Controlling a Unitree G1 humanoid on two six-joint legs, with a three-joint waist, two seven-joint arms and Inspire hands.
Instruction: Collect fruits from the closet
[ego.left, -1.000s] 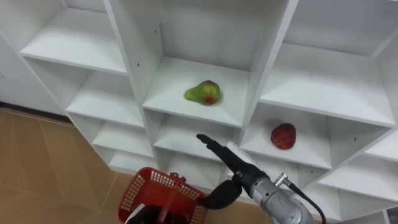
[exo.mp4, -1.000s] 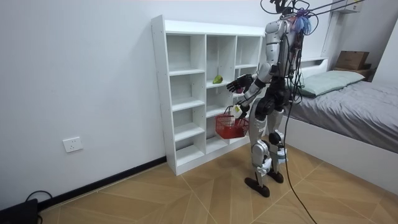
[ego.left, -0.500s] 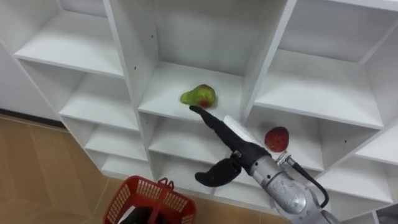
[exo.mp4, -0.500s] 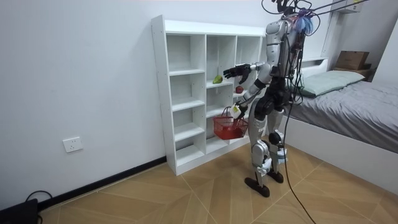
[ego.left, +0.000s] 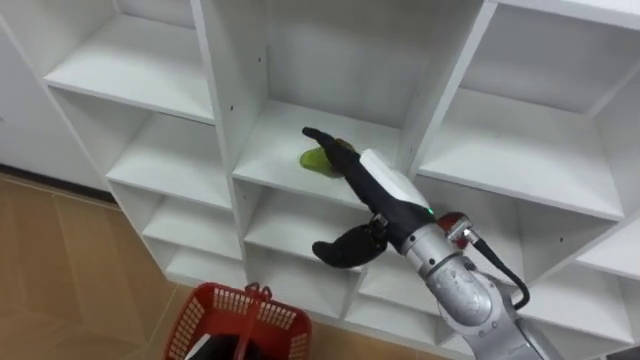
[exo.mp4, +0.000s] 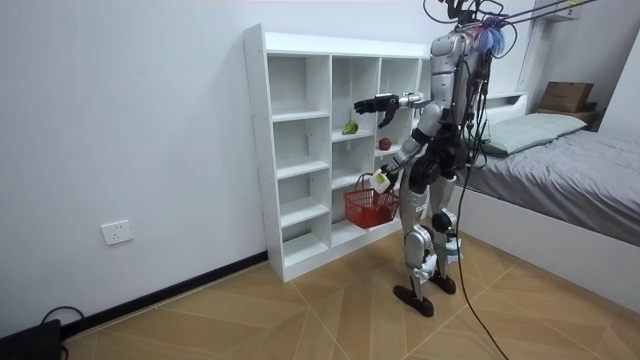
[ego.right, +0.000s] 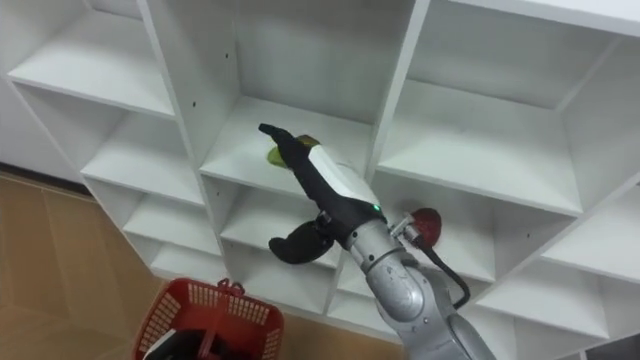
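Nearest, at the bottom of the eye views, is one red basket. The room view shows it hanging clear of the wooden floor from the left hand, which is closed round its handle. Above the basket the right hand reaches forward into the white closet. Its fingers are straight and held together and its thumb is spread wide below them, so the hand is open and holds nothing. There are two fruits, both lying on the shelves. The first is a green fruit in the closet's second column from the left. The outstretched fingertips lie across its top and hide part of it, and whether they touch it cannot be told. The second is a red fruit, one shelf lower in the column to the robot's right, well apart from the green one and half hidden behind the right wrist. In the room view the closet is four columns wide and stands against the wall. The robot stands upright just in front of it with its right arm raised level towards the green fruit's shelf.
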